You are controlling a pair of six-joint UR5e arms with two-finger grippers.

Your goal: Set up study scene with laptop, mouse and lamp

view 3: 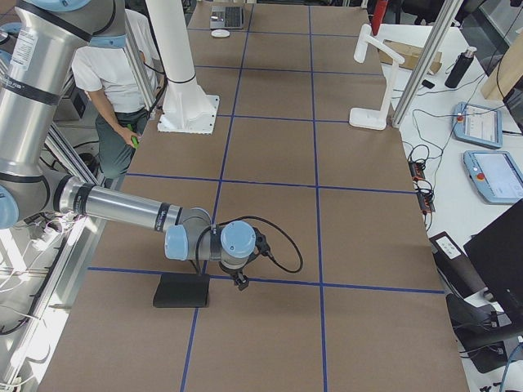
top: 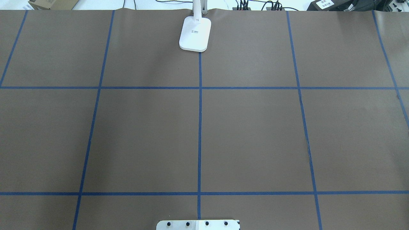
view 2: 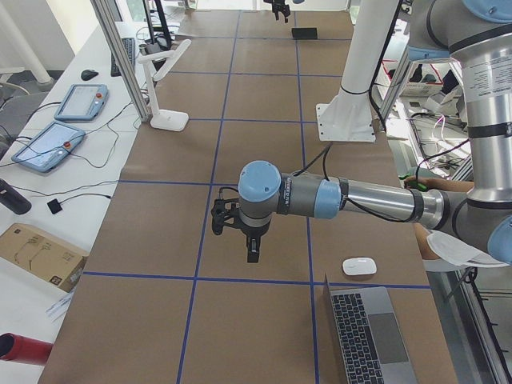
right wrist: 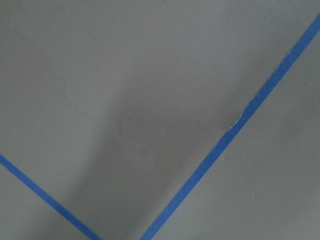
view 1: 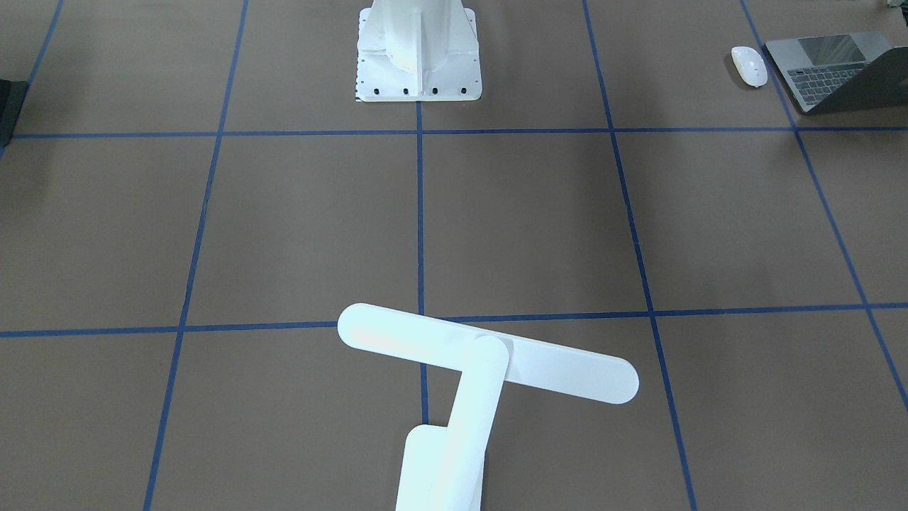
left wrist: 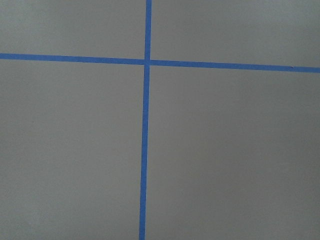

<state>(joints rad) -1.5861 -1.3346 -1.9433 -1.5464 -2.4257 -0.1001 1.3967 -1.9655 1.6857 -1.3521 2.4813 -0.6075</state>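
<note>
The grey laptop (view 1: pixel 830 71) stands open at the table's end on my left, with the white mouse (view 1: pixel 749 65) beside it; both also show in the exterior left view, laptop (view 2: pixel 372 336) and mouse (view 2: pixel 359 266). The white lamp (view 1: pixel 489 362) stands upright at the far middle edge, its base (top: pixel 195 33) on the centre tape line. My left gripper (view 2: pixel 253 256) hangs over bare table, some way from the mouse. My right gripper (view 3: pixel 241 282) hangs just beside a black mat (view 3: pixel 181 290). Both show only in side views, so I cannot tell whether they are open or shut.
The white bolted pedestal (view 1: pixel 418 50) stands at the near middle edge. Blue tape lines grid the brown table cover. Both wrist views show only table cover and tape. A person (view 3: pixel 122 90) stands behind the pedestal. Tablets and cables lie beyond the far edge.
</note>
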